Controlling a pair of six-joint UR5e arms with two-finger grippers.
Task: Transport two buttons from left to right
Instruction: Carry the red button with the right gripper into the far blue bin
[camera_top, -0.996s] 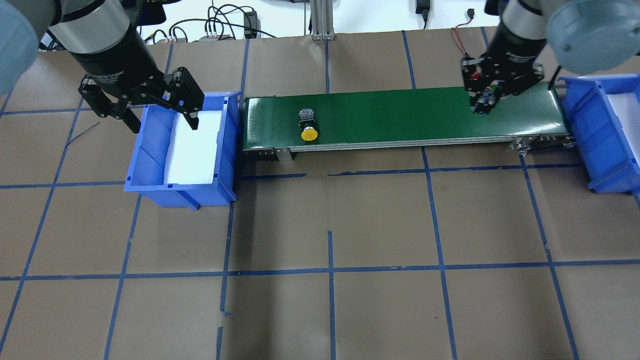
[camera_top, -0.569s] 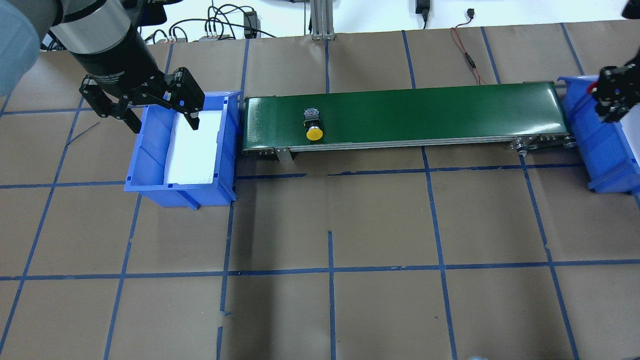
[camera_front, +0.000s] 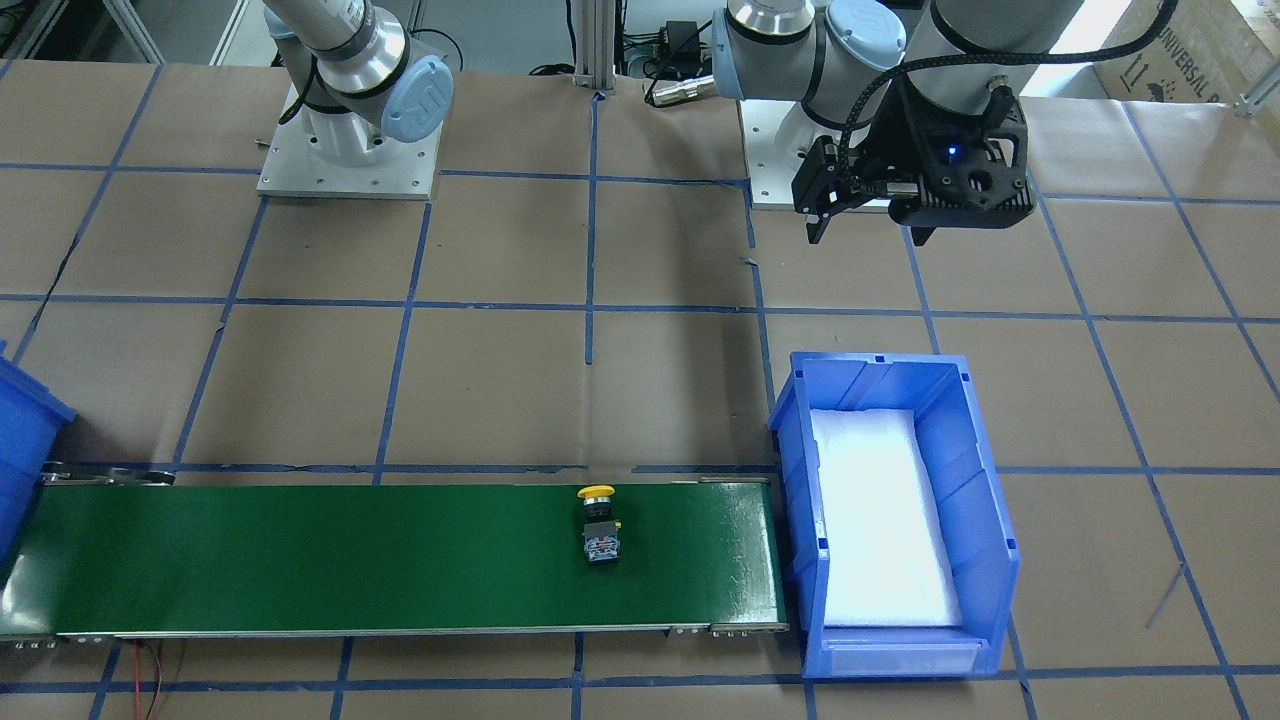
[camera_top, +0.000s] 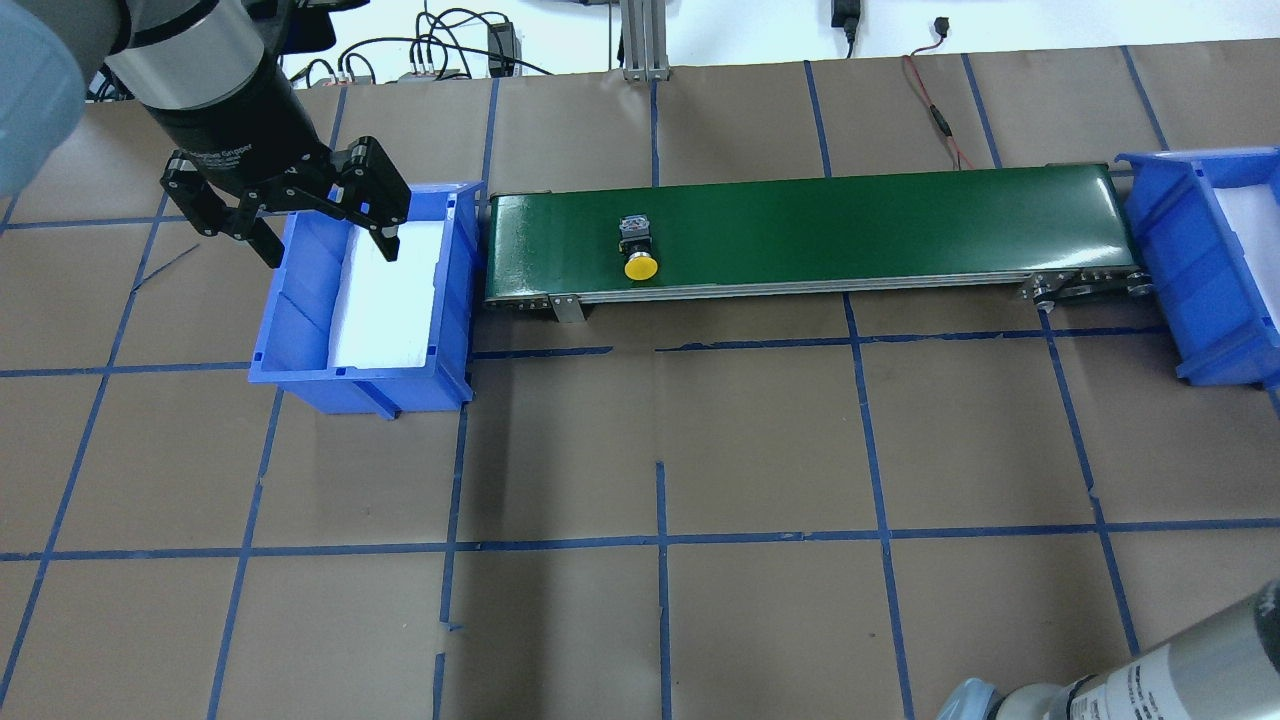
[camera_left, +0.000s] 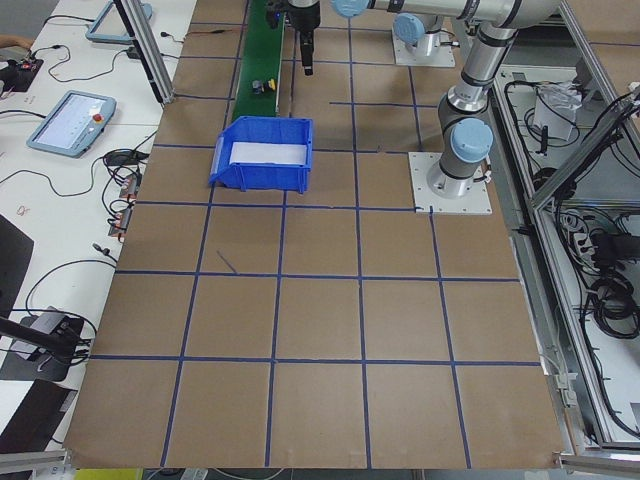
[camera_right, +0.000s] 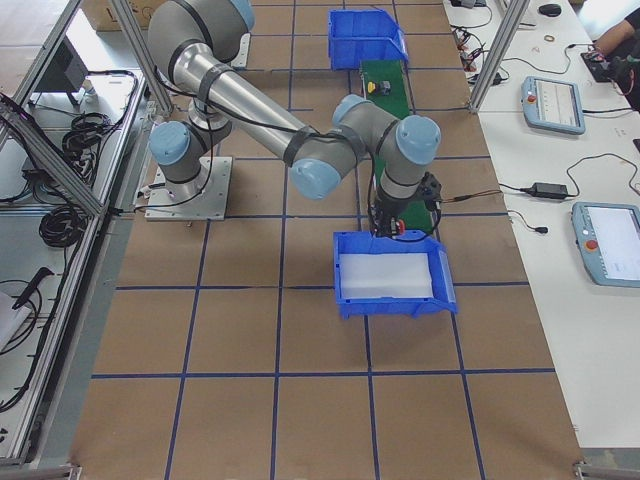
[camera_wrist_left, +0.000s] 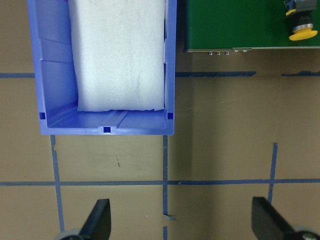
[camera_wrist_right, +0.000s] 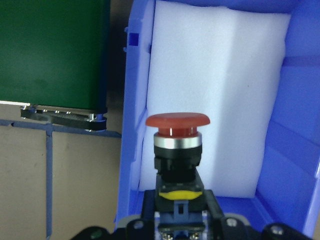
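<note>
Two buttons, well apart. The red button (camera_wrist_right: 177, 145) is clamped by its block in the right pincer (camera_right: 402, 225), cap pointing away from the pincer, and is held over the white foam of the right-hand blue bin (camera_right: 345, 272). The yellow button (camera_top: 638, 250) lies on its side on the green belt (camera_top: 850, 225), toward the left-hand blue bin (camera_top: 300, 335), cap facing the robot. The left pincer (camera_top: 329, 254) hangs near that bin above the worktop (camera_top: 760, 440), fingers spread wide, gripping nothing.

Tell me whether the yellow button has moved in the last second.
Yes. The yellow button has slid rightward in the overhead view, away from the left end of the conveyor belt.
</note>
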